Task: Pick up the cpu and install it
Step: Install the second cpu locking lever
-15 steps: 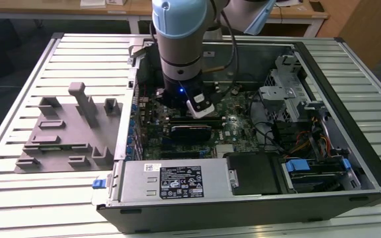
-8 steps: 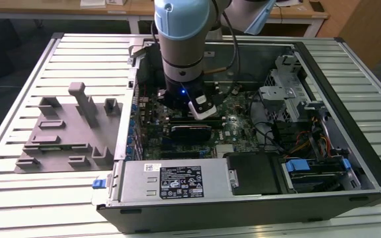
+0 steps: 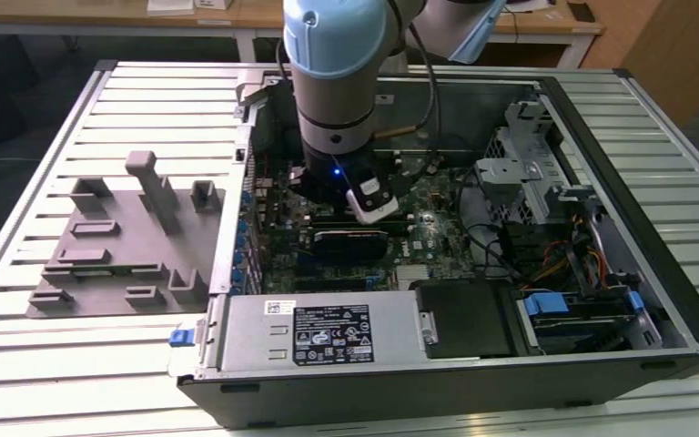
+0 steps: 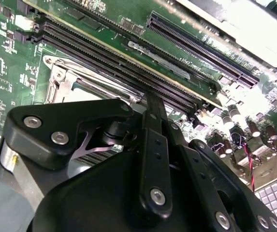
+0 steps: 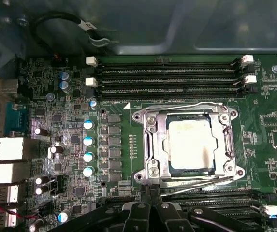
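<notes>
In the first wrist view the cpu [image 5: 191,145], a pale silver square, lies flat inside the motherboard socket, ringed by the shiny metal retention frame [image 5: 148,145]. My gripper [image 5: 152,189] hovers just off the socket's edge with its thin black fingers pressed together, shut and holding nothing. The second wrist view looks along the gripper's black linkage to the fingers [image 4: 153,104], with a corner of the socket frame [image 4: 63,77] beyond. In the exterior view the arm [image 3: 338,137] reaches straight down into the open computer case [image 3: 641,182] over the motherboard.
Black memory slots [image 5: 167,75] run along one side of the socket, and more lie under the gripper. Capacitors [image 5: 88,140] stand beside it. A power supply [image 3: 313,332], cables and a drive cage [image 3: 531,173] crowd the case. A grey fixture plate [image 3: 119,246] sits at the exterior view's left.
</notes>
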Robot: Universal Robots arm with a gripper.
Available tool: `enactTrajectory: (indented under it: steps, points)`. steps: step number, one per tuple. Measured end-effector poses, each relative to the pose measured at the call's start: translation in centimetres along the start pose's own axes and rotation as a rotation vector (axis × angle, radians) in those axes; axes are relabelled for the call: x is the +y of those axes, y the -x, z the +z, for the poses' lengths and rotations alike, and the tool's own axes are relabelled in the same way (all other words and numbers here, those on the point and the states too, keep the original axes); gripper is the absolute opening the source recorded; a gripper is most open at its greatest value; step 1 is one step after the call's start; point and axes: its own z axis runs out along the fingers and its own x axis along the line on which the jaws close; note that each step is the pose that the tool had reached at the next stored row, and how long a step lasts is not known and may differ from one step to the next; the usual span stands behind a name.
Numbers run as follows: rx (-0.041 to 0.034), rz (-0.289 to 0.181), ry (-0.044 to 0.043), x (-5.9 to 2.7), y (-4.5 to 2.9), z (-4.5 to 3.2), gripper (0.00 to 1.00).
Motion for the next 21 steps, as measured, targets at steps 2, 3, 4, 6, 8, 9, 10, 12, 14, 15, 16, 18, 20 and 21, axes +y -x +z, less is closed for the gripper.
enactTrajectory:
  steps: [2, 3, 4, 6, 8, 9, 10, 12, 14, 15, 16, 18, 20, 21]
  points:
    - [0.0012, -0.008, 0.0052, -0.02, 0.0, 0.0, 0.11]
    - [0.0014, -0.012, 0.0078, -0.03, 0.0, 0.0, 0.11]
    - [0.0014, -0.015, 0.0094, -0.06, 0.0, -0.01, 0.11]
    - [0.0015, -0.021, 0.0113, -0.13, 0.0, -0.01, 0.11]
    - [0.0018, -0.028, 0.0133, -0.17, 0.01, -0.01, 0.11]
    - [0.0018, -0.03, 0.0145, -0.19, 0.01, -0.01, 0.11]
    - [0.002, -0.033, 0.0157, -0.22, 0.01, -0.01, 0.11]
    - [0.0021, -0.039, 0.0196, -0.25, 0.01, -0.01, 0.11]
    - [0.0017, -0.045, 0.0274, -0.28, 0.01, 0.01, 0.11]
    - [0.0013, -0.047, 0.0323, -0.29, 0.01, 0.04, 0.11]
    - [0.0009, -0.05, 0.0369, -0.32, 0.02, 0.07, 0.11]
    - [0.0001, -0.054, 0.0438, -0.42, 0.01, 0.16, 0.11]
    - [-0.001, -0.057, 0.0517, -0.54, 0.01, 0.25, 0.11]
    - [-0.0019, -0.059, 0.0573, -0.57, 0.01, 0.29, 0.11]
